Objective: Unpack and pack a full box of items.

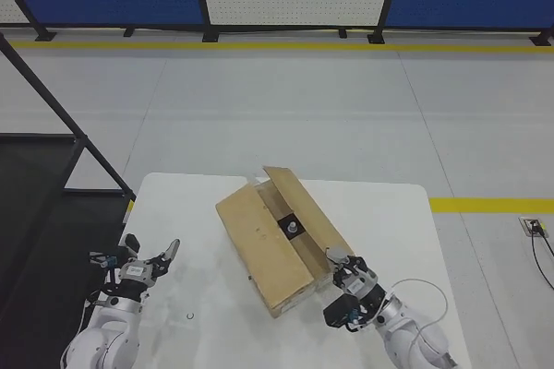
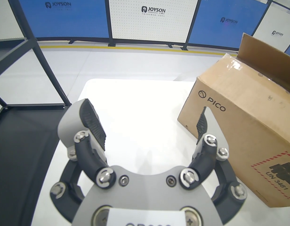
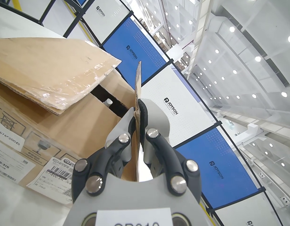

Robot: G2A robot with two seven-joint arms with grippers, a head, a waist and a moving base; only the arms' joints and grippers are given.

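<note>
Nearest the robot, the right gripper (image 1: pixel 349 266) (image 3: pixel 138 112) sat at the cardboard box's (image 1: pixel 258 244) (image 2: pixel 241 123) (image 3: pixel 53 118) near right corner, its fingers clenched on the lower end of the raised flap (image 1: pixel 305 208) (image 3: pixel 138 83) (image 2: pixel 260 52). That flap stood up along the box's right side. The left gripper (image 1: pixel 150 249) (image 2: pixel 145 118) hung over the white table (image 1: pixel 194 203) to the left of the box. It was apart from the box, with its fingers spread wide and nothing between them. A small ring (image 1: pixel 191 317) lay on the table left of the box's near end.

The box was plain brown, long, and set at a slant on the table. White printed labels (image 3: pixel 58 172) covered its near end, and a red-hatched label (image 2: pixel 276 172) marked the side facing the left gripper. The other top flap (image 1: pixel 254 240) (image 3: pixel 48 66) lay flat over the box, with clear tape shining along its edge. Between the two flaps was a dark gap, where a small pale-topped item (image 1: pixel 291 226) (image 3: pixel 109 101) showed inside.

A black metal rack (image 1: pixel 37 212) stood well left of the box. Beyond the box ran a yellow floor line (image 1: pixel 286 44) and blue and white panels (image 2: pixel 149 8).
</note>
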